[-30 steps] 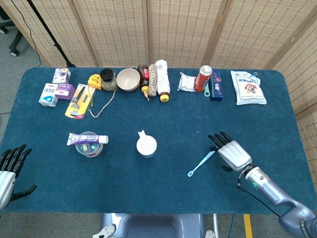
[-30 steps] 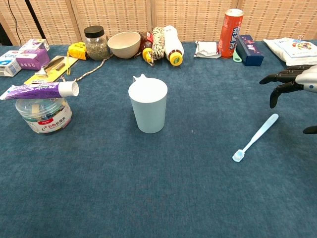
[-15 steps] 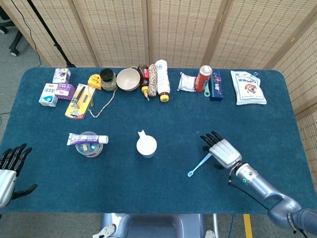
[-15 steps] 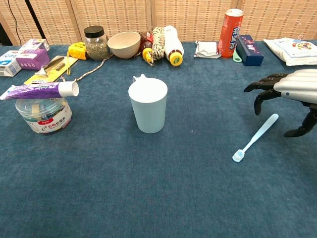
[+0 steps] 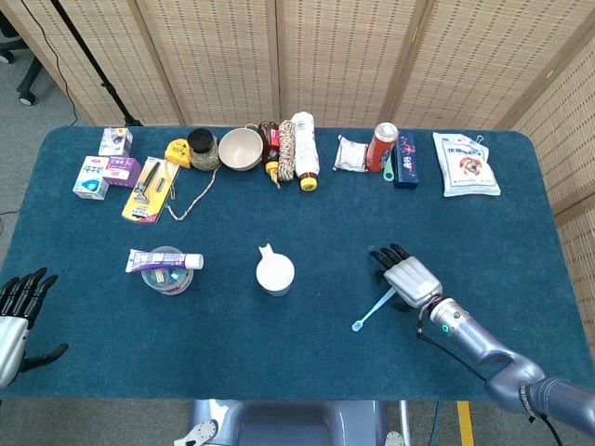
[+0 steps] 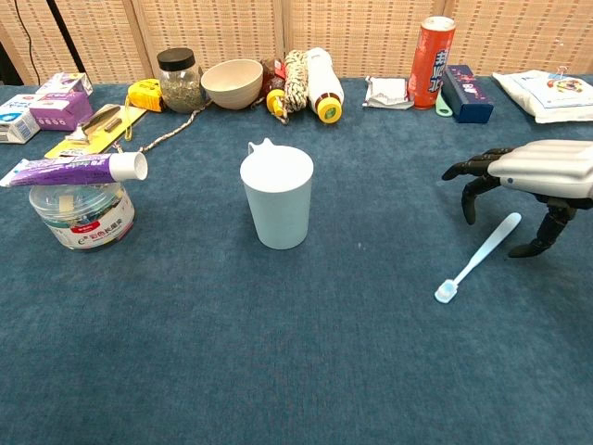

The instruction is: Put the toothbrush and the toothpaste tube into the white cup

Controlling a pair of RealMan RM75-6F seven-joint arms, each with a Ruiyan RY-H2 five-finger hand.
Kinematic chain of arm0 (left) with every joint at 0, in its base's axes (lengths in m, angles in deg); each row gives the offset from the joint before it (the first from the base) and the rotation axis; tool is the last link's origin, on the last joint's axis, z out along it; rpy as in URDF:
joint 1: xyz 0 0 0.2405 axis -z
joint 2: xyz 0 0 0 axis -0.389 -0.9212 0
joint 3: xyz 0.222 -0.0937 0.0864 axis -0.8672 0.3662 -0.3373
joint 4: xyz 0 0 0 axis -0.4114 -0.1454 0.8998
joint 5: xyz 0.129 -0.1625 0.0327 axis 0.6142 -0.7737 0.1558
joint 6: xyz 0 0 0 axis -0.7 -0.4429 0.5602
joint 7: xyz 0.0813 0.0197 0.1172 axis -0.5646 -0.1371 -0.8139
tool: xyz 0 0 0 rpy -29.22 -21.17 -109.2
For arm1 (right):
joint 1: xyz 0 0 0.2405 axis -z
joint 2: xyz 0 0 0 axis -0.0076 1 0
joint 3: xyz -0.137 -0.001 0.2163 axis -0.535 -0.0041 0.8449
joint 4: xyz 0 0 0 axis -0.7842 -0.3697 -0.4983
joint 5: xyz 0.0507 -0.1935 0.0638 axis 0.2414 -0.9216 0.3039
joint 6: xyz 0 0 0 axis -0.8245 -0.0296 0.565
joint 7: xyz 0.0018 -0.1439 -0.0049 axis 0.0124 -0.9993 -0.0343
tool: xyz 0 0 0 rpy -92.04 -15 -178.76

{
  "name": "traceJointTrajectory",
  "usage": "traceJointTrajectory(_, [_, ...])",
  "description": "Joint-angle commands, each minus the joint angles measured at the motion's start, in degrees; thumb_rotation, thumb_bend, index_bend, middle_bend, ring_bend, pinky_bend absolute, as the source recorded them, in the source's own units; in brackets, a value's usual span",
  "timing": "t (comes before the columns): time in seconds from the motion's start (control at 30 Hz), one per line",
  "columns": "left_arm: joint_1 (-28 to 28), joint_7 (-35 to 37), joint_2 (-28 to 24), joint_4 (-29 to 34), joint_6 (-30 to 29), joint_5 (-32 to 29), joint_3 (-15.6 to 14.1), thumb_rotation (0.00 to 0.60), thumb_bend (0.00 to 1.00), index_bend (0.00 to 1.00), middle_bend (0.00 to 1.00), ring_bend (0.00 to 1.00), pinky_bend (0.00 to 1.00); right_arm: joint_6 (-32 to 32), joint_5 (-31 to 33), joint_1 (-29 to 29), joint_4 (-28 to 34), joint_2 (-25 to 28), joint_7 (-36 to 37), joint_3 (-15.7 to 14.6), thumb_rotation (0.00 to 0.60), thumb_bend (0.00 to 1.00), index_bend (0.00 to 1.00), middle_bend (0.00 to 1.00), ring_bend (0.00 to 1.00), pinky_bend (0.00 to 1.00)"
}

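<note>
A light blue toothbrush (image 5: 375, 308) (image 6: 478, 257) lies flat on the blue cloth, bristle end toward me. My right hand (image 5: 406, 275) (image 6: 523, 182) hovers over its handle end with fingers spread and curved down, holding nothing. The white cup (image 5: 275, 274) (image 6: 277, 197) stands upright mid-table, well left of the brush. The purple-and-white toothpaste tube (image 5: 164, 260) (image 6: 76, 170) lies across the lid of a clear round jar (image 5: 167, 276) (image 6: 81, 216) at the left. My left hand (image 5: 17, 314) is held open above the table's near left edge, far from everything.
Along the back edge stand small boxes (image 5: 104, 170), a razor pack (image 5: 147, 189), a glass jar (image 6: 178, 80), a bowl (image 5: 241, 148), bottles (image 5: 304, 149), an orange can (image 5: 382, 146), a dark blue box (image 5: 405, 159) and a white packet (image 5: 464, 163).
My right hand has moved left and slightly forward, from beside the toothbrush to over its handle end. The brush, cup, tube and left hand have not moved.
</note>
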Motion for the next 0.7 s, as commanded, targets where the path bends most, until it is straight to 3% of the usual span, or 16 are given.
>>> traceJointTrajectory(0.03, [0.11, 0.01, 0.00, -0.04, 0.19, -0.05, 0.02, 0.600, 0.01, 0.00, 0.00, 0.00, 0.00, 0.49, 0.67, -0.26, -0.43, -0.31, 0.05, -0.06, 0.600, 0.24, 0.40, 0.06, 0.00, 0.00])
traceJointTrajectory(0.2, [0.19, 0.09, -0.03, -0.03, 0.33, -0.20, 0.09, 0.600, 0.01, 0.00, 0.00, 0.00, 0.00, 0.86, 1.58, -0.45, -0.76, -0.48, 0.00, -0.20, 0.600, 0.24, 0.46, 0.06, 0.00, 0.00])
traceJointTrajectory(0.5, [0.23, -0.05, -0.01, 0.01, 0.42, -0.17, 0.04, 0.600, 0.01, 0.00, 0.00, 0.00, 0.00, 1.40, 3.13, -0.59, -0.69, -0.08, -0.63, -0.62, 0.600, 0.35, 0.48, 0.08, 0.00, 0.00])
traceJointTrajectory(0.7, [0.22, -0.24, 0.06, 0.09, 0.45, -0.26, 0.06, 0.600, 0.01, 0.00, 0.00, 0.00, 0.00, 2.00, 4.48, -0.62, -0.85, 0.03, -1.44, -0.74, 0.600, 0.36, 0.50, 0.08, 0.00, 0.00])
